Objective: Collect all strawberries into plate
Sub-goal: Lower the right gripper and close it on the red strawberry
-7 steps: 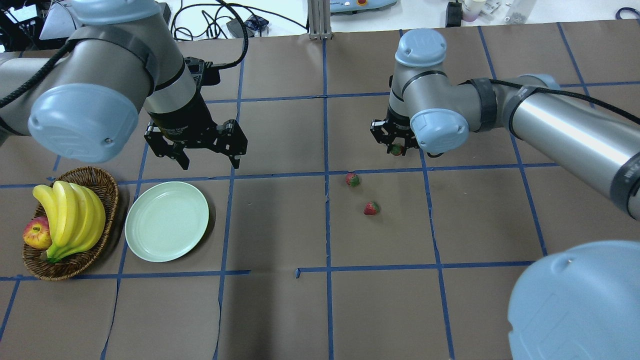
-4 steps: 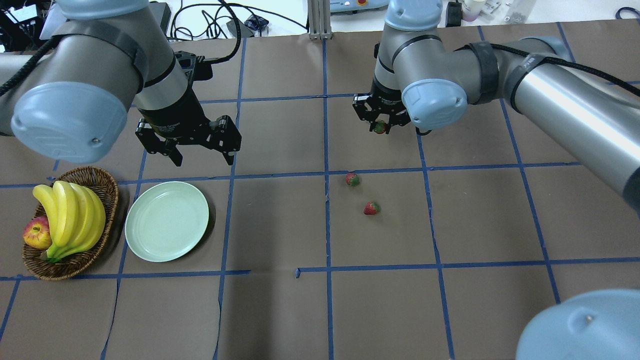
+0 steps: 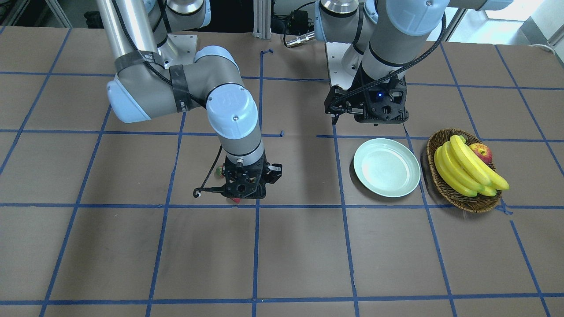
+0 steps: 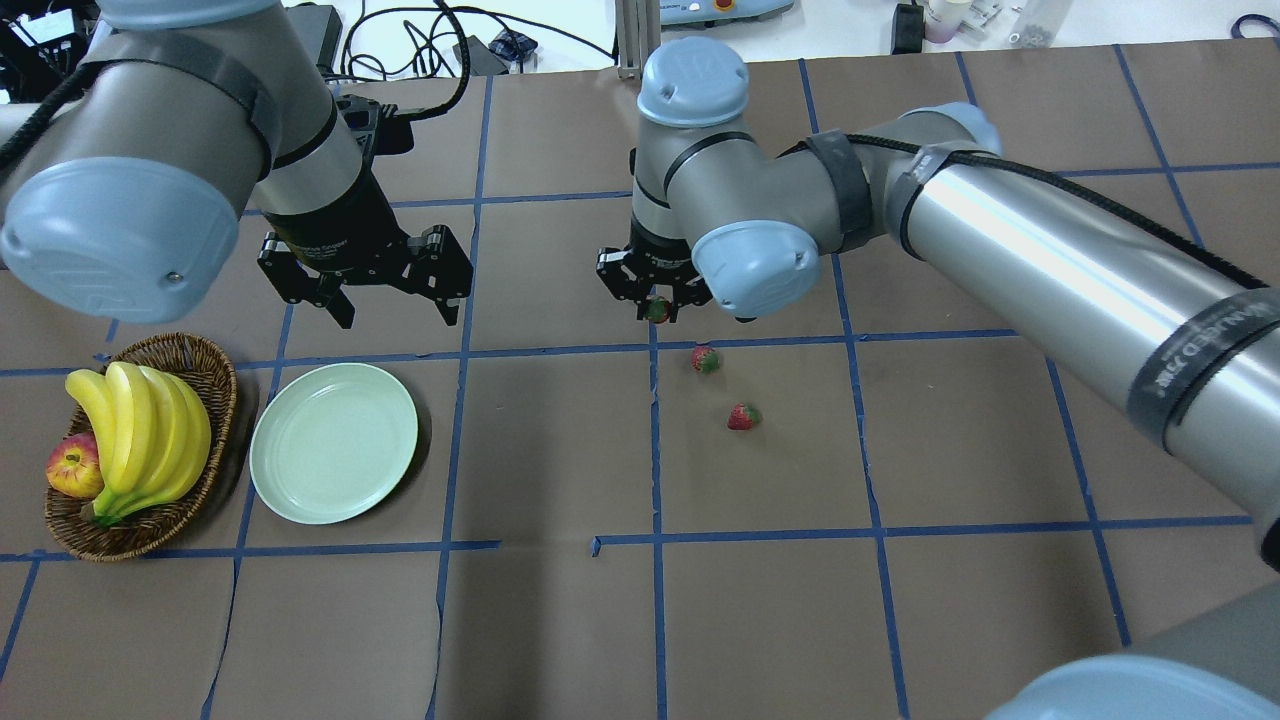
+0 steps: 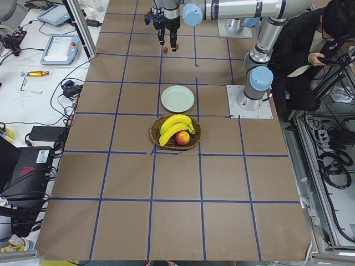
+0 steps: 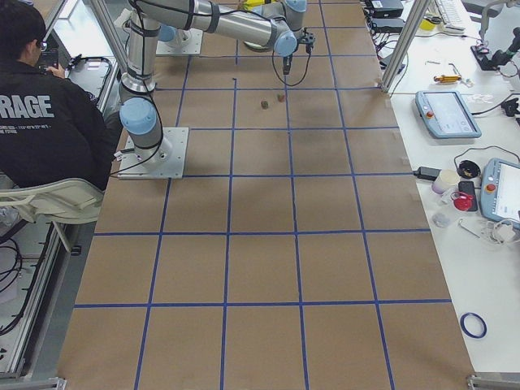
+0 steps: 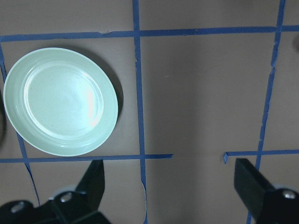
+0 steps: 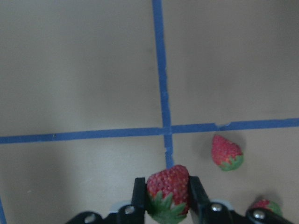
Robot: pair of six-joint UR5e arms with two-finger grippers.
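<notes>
Over the table's middle, right gripper: pointing down, fingers closed narrowly on one strawberry; the two pads press its sides.
Held strawberry: red body between the pads, green leaves toward the wrist camera; it hangs near a crossing of the blue tape lines and is well apart from the plate.
Loose strawberries: two lie on the brown paper on the right arm's side of the centre tape line, one just beside the held fruit, the other a little nearer the robot; they are near each other but not touching.
Plate: pale green, round, flat on the table on the robot's left side; no strawberry lies in it.
Left gripper: fingers spread wide with nothing between them; it hangs just beyond the plate's far edge, and its wrist camera looks down on the plate.
Basket: brown wicker, just beside the plate on the side away from the centre; whether the two touch cannot be told.
Basket contents: a bunch of yellow bananas with a red apple at its outer side.
Person: in dark clothing, seated behind the robot's base.
</notes>
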